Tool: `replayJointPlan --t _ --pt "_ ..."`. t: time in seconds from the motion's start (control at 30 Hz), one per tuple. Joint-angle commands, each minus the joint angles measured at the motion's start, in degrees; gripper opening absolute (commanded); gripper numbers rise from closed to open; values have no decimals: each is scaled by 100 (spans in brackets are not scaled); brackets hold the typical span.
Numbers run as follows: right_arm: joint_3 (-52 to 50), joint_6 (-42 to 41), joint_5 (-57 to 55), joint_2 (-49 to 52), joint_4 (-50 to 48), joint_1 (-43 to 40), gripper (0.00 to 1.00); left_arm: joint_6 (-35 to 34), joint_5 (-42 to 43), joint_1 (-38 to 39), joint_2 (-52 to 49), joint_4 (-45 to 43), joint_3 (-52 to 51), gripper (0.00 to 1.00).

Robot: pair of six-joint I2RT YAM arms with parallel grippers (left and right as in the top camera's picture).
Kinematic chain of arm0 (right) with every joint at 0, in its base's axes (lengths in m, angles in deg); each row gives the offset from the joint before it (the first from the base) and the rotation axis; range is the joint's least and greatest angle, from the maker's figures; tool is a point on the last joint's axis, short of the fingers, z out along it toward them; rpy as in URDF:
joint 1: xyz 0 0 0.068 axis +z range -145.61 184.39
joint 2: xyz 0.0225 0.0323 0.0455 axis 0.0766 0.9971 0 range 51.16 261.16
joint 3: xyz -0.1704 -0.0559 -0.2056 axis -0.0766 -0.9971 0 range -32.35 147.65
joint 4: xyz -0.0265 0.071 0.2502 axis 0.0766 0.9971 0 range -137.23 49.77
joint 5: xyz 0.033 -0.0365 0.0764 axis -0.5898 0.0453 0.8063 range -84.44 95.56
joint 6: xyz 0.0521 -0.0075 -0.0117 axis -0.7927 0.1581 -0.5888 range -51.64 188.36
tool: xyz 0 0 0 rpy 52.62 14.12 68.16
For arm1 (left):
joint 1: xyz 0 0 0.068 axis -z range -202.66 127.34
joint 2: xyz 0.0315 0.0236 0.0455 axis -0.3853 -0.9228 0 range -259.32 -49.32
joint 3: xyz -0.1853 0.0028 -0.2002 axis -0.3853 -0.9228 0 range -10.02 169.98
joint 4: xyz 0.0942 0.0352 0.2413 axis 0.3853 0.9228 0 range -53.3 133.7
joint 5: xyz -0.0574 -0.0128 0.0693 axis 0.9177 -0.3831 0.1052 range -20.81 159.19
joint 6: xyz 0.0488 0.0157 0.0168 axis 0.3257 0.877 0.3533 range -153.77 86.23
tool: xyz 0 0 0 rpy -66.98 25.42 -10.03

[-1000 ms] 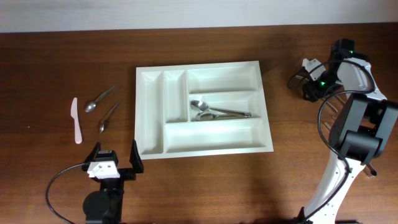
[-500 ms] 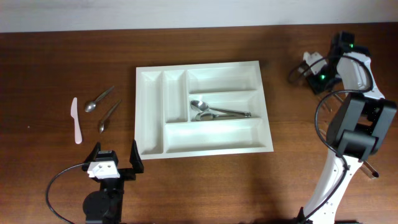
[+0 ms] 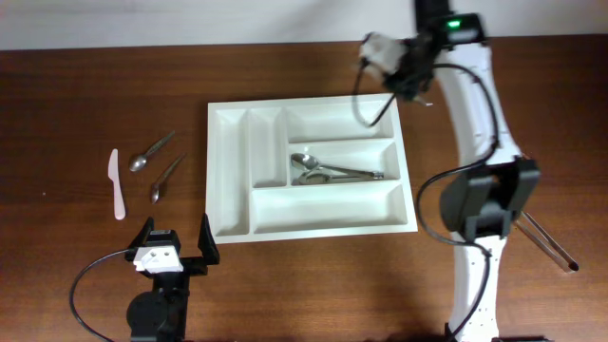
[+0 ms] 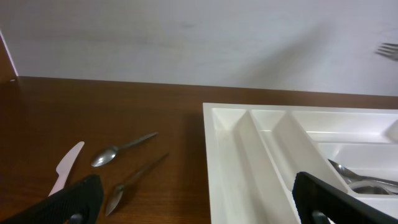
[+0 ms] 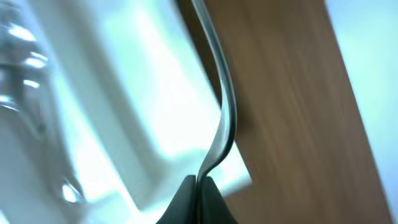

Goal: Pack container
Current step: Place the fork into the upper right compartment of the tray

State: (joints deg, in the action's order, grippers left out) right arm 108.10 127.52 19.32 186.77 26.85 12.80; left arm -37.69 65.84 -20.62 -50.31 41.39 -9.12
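The white cutlery tray sits mid-table, with spoons in its middle long compartment. The right gripper, out by the table's right side a second ago, now hangs over the tray's far right corner, pinching a fork by its handle, probably to place it. The left gripper rests spread wide at the near edge.

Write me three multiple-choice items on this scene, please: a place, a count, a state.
1. Where in the container do the packed spoons lie? A top long compartment; B middle; C bottom.
2. How many utensils lie on the table left of it? A one; B five; C three.
3. The left gripper is: A open, empty; B shut on a spoon; C shut on a knife.
Key: 1B, middle long slot; 2C, two loose spoons, one white knife; 3A, fingers apart, nothing between.
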Motion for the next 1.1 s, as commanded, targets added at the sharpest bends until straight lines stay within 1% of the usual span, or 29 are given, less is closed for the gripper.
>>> replayJointPlan --t 0.0,0.13,0.3,0.47,0.63,0.67,0.7,0.73,0.8,0.87,0.9,0.93,1.0,1.07 --pt "-52 669 299 -15 48 334 4 11 61 -39 22 -7 -33 99" --pt "-136 691 299 -9 52 560 4 13 63 -39 22 -7 -33 99" --pt "-603 693 302 0 -44 584 4 13 63 -39 22 -7 -33 99" --pt "-1325 688 455 13 -505 584 4 13 61 -39 22 -7 -33 99" --pt "-1637 684 540 13 -737 590 4 13 61 -39 22 -7 -33 99" --pt "-1650 684 538 13 -750 590 6 11 63 -39 22 -7 -33 99" --pt "-1650 684 535 13 -754 588 16 13 63 -39 22 -7 -33 99" --pt "-1650 682 535 13 -763 588 30 11 63 -39 22 -7 -33 99" --pt "-1646 525 533 13 -837 588 53 13 63 -39 22 -7 -33 99" --pt "-1600 289 507 11 -920 581 54 13 63 -39 22 -7 -33 99" --pt "-1550 142 446 11 -957 568 52 13 63 -39 22 -7 -33 99" --pt "-1469 -66 310 7 -986 544 48 13 63 -39 22 -9 -33 99" --pt "-1158 -734 -306 7 -981 468 44 13 61 -39 22 -7 -33 99" --pt "-815 -1453 -1099 2 -916 348 44 13 61 -39 22 -7 -33 99"
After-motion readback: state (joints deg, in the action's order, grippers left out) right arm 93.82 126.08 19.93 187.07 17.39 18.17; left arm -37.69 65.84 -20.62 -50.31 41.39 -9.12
